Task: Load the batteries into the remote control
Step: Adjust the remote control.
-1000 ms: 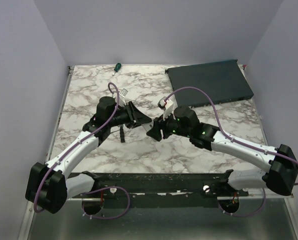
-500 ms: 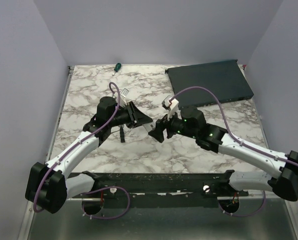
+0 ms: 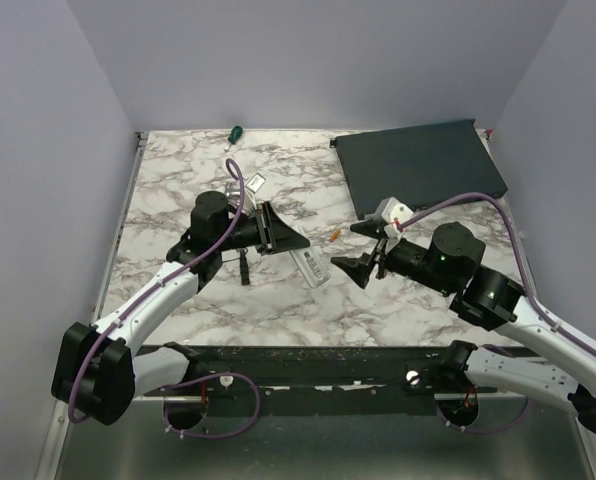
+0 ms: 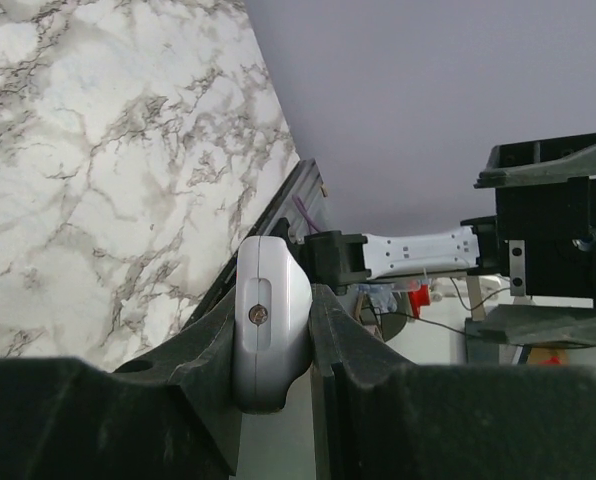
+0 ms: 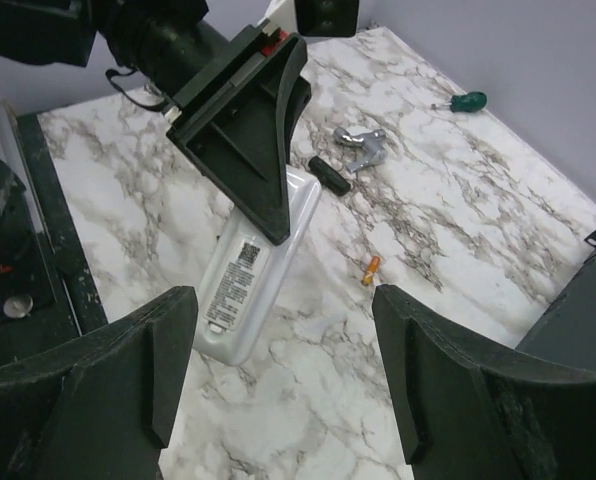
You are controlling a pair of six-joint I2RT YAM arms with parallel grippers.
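Battery-fetch step, apparently: left claw [image 3: 283, 240] pinches remote control [image 5: 246, 272], tilted, label side showing; right claw [image 5: 283, 370] spread, empty. Next likely needs the right claw centred over orange battery [image 5: 370, 270] mid-tabletop.

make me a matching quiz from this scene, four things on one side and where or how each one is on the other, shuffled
1 remote control
2 battery
3 screwdriver
4 right hand

a open, holding nothing
b orange, loose on the table
c green handle, near the far edge
d clamped in the left hand

Pairs: 1-d, 2-b, 3-c, 4-a
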